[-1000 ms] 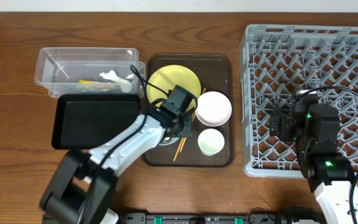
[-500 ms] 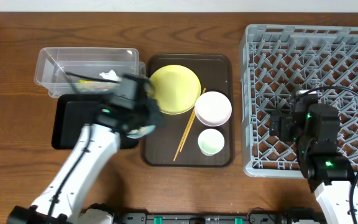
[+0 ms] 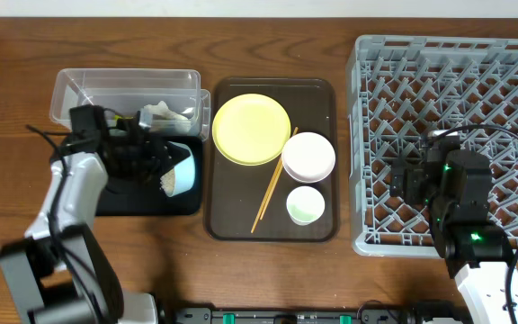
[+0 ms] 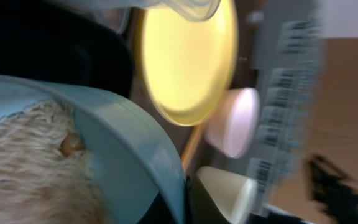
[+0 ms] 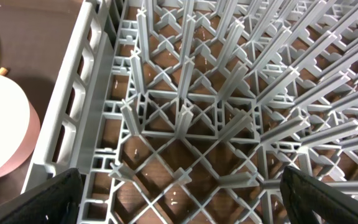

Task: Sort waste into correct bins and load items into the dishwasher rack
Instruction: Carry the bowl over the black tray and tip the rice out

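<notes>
From overhead we see bright, even light from above on the brown wooden worktop (image 3: pixel 268 279); shadows are short and soft, and the dark brown serving tray (image 3: pixel 317 99) carries a faint sheen. The left wrist view gives us heavy blur: the round yellow plate (image 4: pixel 188 59) glows almost washed out, the grey plastic lattice crate (image 4: pixel 284 93) smears into streaks, and the light-blue bowl (image 4: pixel 135 143) with its whitish rice grains (image 4: pixel 23 162) sits too close for focus. In the right wrist view we find the crate crisp, small glints on the wood beneath, lower corners black.
</notes>
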